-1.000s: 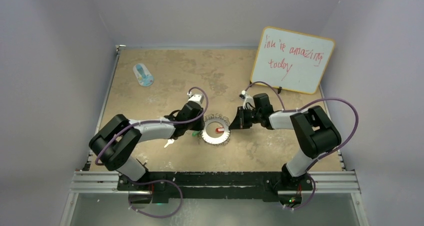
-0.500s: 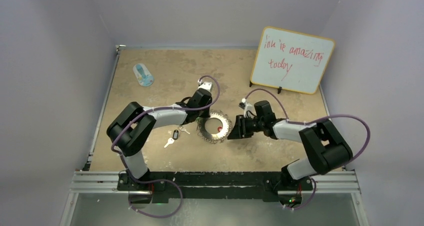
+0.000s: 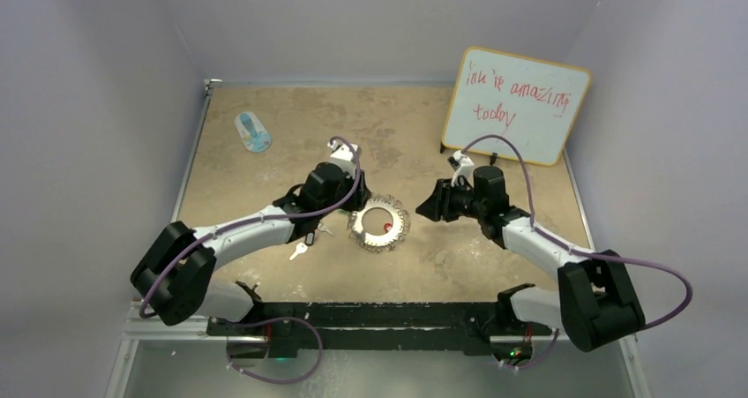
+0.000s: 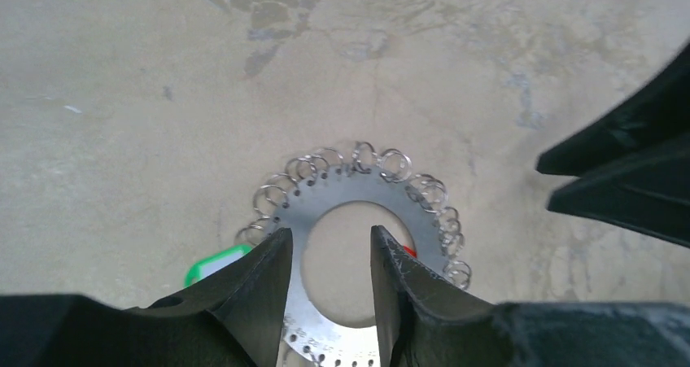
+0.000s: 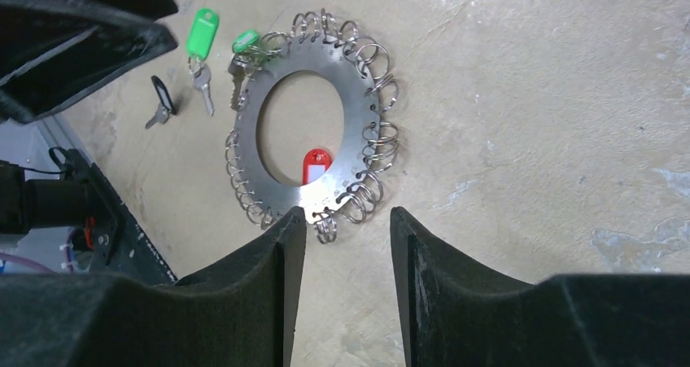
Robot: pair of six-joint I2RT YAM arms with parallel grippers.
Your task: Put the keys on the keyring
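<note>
A: Silver keyring [image 3: 379, 225] mid-table, red tag [image 5: 314, 165] lying in its hole. Grippers?
B: Left gripper [image 4: 329, 235] over its left rim, right gripper [image 5: 346, 219] just right of it. Both parted, empty. Green-tag key [image 5: 201, 37] and black-tag key [image 5: 163, 97] lie left. Whiteboard [image 3: 515, 105] far right.

The left hand [image 3: 347, 211] and right hand [image 3: 423, 210] flank the keyring [image 3: 379, 244].

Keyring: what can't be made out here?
- Left wrist: the left gripper covers the near rim of the keyring and most of a green tag.
- Right wrist: the red tag shows, but its key doesn't, so attachment is unclear.
- Top external: the keys are too small, and the left arm overlaps some.
</note>
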